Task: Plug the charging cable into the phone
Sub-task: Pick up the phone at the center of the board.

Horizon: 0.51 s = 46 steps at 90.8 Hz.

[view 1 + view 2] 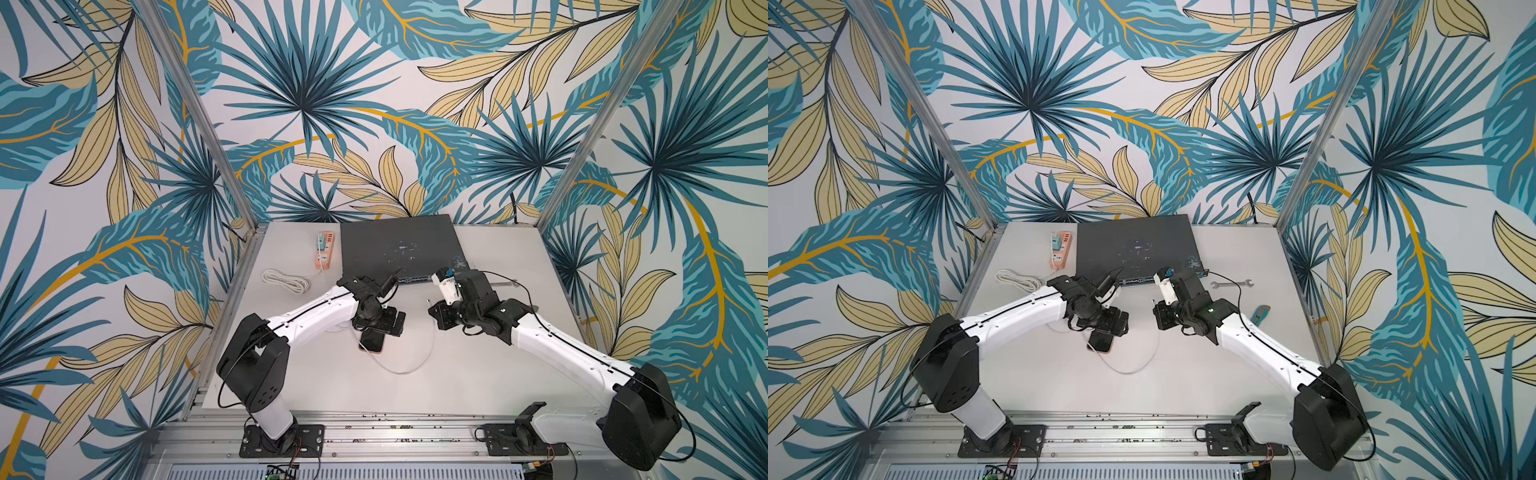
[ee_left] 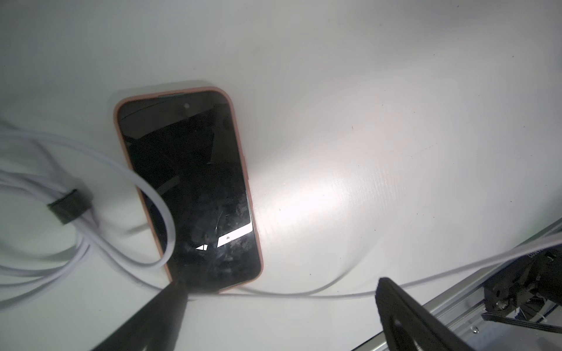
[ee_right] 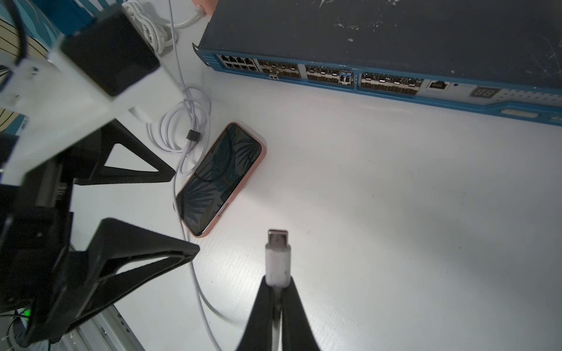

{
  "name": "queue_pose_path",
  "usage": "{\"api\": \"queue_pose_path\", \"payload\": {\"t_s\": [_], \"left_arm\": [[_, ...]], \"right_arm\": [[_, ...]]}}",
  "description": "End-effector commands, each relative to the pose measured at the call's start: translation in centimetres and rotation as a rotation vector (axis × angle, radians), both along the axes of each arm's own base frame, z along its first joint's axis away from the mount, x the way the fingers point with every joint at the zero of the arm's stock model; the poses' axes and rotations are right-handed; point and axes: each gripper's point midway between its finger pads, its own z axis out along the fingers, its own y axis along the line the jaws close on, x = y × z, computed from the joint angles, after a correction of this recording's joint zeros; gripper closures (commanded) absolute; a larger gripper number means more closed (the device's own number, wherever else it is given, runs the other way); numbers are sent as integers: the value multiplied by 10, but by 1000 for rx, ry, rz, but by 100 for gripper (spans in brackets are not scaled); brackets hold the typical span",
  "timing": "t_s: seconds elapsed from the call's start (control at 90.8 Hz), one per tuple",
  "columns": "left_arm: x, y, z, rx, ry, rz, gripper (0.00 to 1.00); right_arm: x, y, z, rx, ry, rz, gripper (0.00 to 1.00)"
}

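Leaf-print walls all round, white tabletop (image 1: pixel 465 374) under both arms, network switch (image 3: pixel 395 36) along the back. Phone (image 3: pixel 219 179) lies flat, screen up, near the middle. Charging cable (image 2: pixel 86 234) is looped just beside one long edge, dark clip (image 2: pixel 70 206) on the loops. One strand rides over that edge onto the glass, then the cord runs past the phone's end to my right side.

My right pincer (image 3: pixel 277 282) is clenched on the plug (image 3: pixel 277 255), metal tip sticking out past the jaws, apart from the phone. My left pincer (image 2: pixel 281 285) is released, jaws wide, hovering low over the phone. One finger (image 2: pixel 164 310) ends at a corner; contact or not, I can't tell.

Read: plug not in yet, this is the brace-and-align step. Front camera dot is at the end away from the plug, so the port should be on the nearer end; port itself not visible.

Plan:
- Left clamps the long edges, away from the port end, so the phone can't skate.
- Right drops the plug level with the tabletop, axis along the phone, flat side parallel to the glass, then pushes straight and slow.
- Watch the strand on the screen: tension there could twist the phone off line.
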Motion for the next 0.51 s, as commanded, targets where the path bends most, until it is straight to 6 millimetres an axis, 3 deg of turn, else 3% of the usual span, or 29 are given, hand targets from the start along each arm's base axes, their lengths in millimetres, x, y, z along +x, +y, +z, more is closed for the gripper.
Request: {"api": "queue_pose_path", "payload": {"t_s": [0.0, 0.286, 0.496], "left_arm": [[9, -12, -2, -21, -1, -24, 0], [19, -14, -22, 33, 27, -15, 0], [30, 1, -28, 86, 30, 44, 0]], "right_arm": [[-5, -2, 3, 31, -1, -10, 100], [-9, -7, 0, 18, 1, -13, 100], [-9, -6, -1, 17, 8, -8, 100]]}}
